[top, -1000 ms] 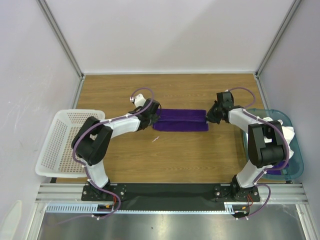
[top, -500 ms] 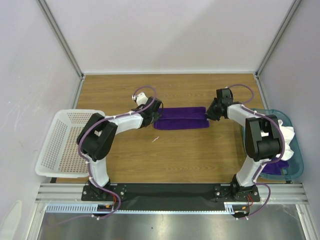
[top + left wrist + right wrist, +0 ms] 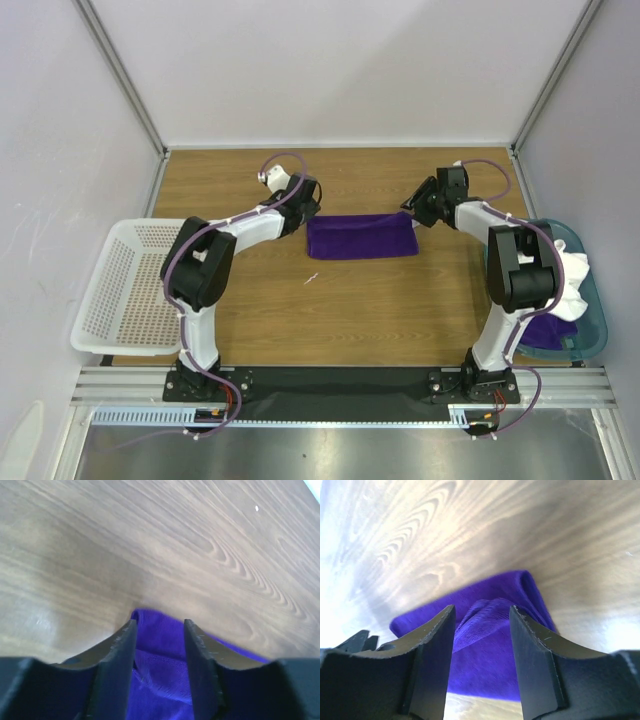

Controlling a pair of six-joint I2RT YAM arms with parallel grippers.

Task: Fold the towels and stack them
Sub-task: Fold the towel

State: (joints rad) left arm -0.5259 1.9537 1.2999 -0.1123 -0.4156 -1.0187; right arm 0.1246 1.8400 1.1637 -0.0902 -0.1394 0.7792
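Towel [image 3: 361, 237]: deep-purple folded rectangle.

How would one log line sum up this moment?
purple towel: folded flat | left gripper: open at far-left corner | right gripper: open at far-right corner
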